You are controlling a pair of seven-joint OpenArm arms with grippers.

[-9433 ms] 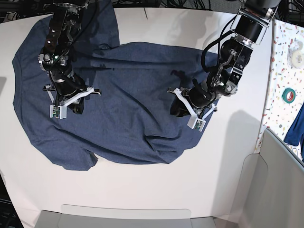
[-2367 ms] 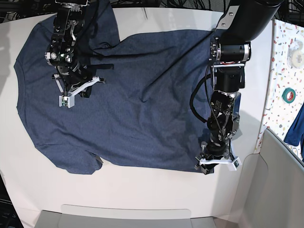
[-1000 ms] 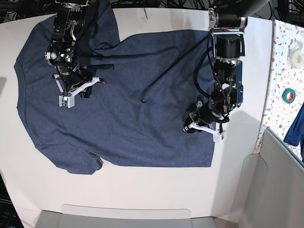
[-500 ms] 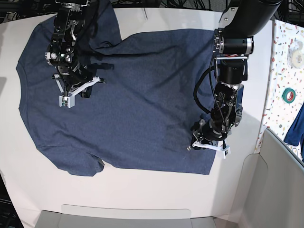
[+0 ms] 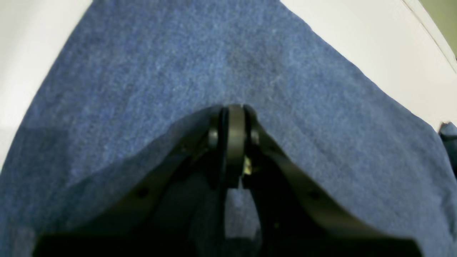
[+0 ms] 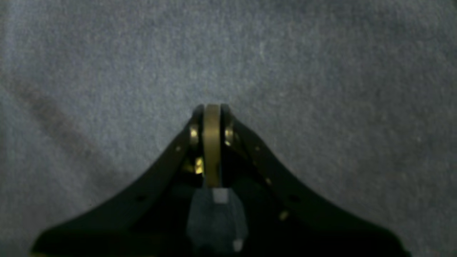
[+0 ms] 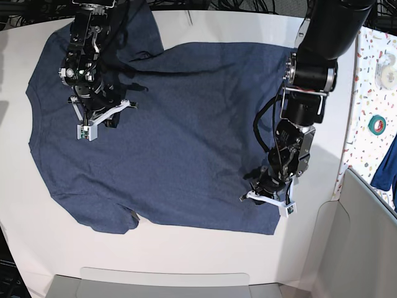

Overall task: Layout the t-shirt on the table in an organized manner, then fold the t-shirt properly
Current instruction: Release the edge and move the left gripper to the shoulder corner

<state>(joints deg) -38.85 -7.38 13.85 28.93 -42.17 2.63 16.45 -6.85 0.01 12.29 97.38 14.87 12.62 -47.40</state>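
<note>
The left gripper (image 7: 268, 200) has its jaws pressed together on the t-shirt (image 7: 180, 130), down at the hem corner nearest the speckled side surface (image 7: 363, 118); the right gripper (image 7: 99, 121) is likewise closed, hovering over the shirt's chest near the collar. The shirt lies spread nearly flat across the white table (image 7: 186, 254).

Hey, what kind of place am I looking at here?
Likely a robotics lab bench, not a home. Two black arms work a t-shirt spread on a plain white table, cables hang along the back edge, and tape rolls sit on a speckled side shelf.
</note>
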